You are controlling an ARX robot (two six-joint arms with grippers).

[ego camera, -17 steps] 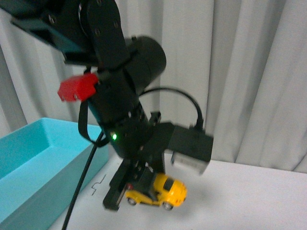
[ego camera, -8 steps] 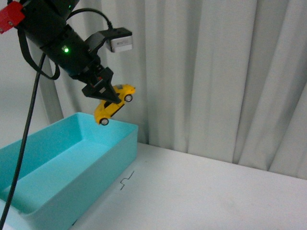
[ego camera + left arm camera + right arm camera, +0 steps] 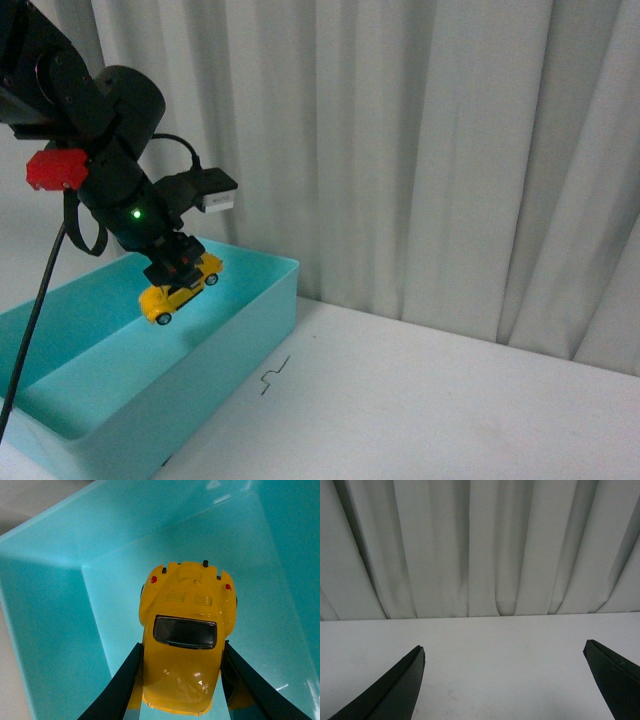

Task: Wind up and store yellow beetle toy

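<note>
My left gripper (image 3: 176, 272) is shut on the yellow beetle toy (image 3: 180, 288) and holds it tilted, nose down, inside the open top of the turquoise bin (image 3: 262, 300), above its floor. In the left wrist view the toy (image 3: 186, 635) sits between the two black fingers (image 3: 122, 685), its rear with red lights facing up toward the camera. My right gripper (image 3: 504, 652) is open and empty over the white table (image 3: 495, 645); it does not show in the front view.
The bin stands at the table's left side. White curtains (image 3: 430, 150) hang behind the table (image 3: 430, 400). A small black mark (image 3: 272, 374) lies on the table beside the bin's right wall.
My left arm has carried the toy from low over the table, up high beside the curtain, then down into the bin's opening. The camera view shifted as well.
</note>
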